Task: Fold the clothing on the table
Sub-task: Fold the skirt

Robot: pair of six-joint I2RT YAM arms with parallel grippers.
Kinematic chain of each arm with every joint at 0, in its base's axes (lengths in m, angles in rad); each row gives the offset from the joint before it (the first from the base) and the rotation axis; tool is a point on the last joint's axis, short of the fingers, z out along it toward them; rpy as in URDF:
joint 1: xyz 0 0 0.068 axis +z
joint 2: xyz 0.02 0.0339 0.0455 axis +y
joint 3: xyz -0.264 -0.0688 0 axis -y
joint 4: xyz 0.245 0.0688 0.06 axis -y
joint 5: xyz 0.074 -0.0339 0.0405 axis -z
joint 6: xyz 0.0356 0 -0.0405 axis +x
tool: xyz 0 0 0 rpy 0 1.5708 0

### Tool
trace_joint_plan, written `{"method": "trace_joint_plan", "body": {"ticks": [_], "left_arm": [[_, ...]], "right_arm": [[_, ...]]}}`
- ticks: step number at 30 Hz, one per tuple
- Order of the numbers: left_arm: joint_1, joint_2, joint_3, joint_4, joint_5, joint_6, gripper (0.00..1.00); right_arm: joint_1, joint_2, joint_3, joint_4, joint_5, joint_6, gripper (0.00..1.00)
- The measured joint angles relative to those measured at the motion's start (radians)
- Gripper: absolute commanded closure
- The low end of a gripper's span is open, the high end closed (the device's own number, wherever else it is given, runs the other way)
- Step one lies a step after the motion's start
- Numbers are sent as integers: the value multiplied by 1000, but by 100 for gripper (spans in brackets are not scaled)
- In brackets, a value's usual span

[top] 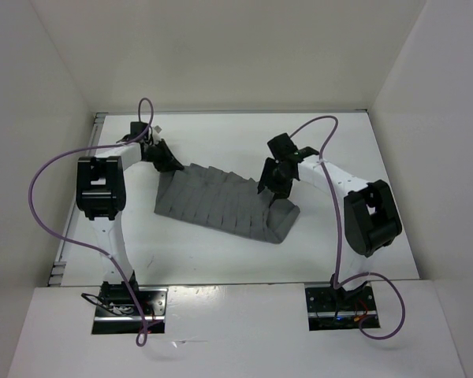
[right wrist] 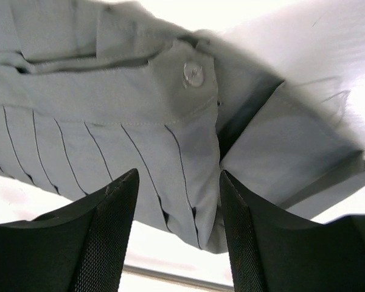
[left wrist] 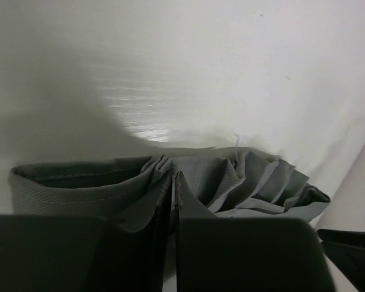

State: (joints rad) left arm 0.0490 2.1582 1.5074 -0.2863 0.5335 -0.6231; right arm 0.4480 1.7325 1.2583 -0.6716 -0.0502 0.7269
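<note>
1. White tabletop (top: pixel 221 134) carries the clothing (top: pixel 221 203) mid-frame; left jaws, upper left, pinch its thin edge, which might slip free.
2. Right jaws hang apart over its right end; a one-sided lift could bunch it up.

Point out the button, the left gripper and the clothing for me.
button (right wrist: pixel 193 73): right wrist view, centre of the button face.
left gripper (left wrist: pixel 173 180): left wrist view, between its fingertips, where fabric is pinched.
clothing (top: pixel 211 200): top view, middle of the pleated panel.
</note>
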Motion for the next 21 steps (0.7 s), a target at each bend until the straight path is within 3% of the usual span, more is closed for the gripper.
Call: {"method": "trace_joint_plan", "body": {"ticks": [7,14,16,17,18,21], "left_arm": [[0,0,-18,-18,-47,20,90],[0,-4,-25,-16,-49,22,91],[0,-7,-29,-16,-50,22,91],[0,-8,-31,-16,-50,23,91],[0,-9,-32,-16,-50,22,91],[0,-10,-33,-17,-53,22,91]], "right_arm": [[-5,38,67,13,69,-30,39],[-7,166,79,59,81,-54,45],[-8,191,79,76,71,-61,68],[-8,200,79,85,61,-63,90],[-8,203,78,93,52,-72,98],[-8,198,74,111,34,-68,100]]}}
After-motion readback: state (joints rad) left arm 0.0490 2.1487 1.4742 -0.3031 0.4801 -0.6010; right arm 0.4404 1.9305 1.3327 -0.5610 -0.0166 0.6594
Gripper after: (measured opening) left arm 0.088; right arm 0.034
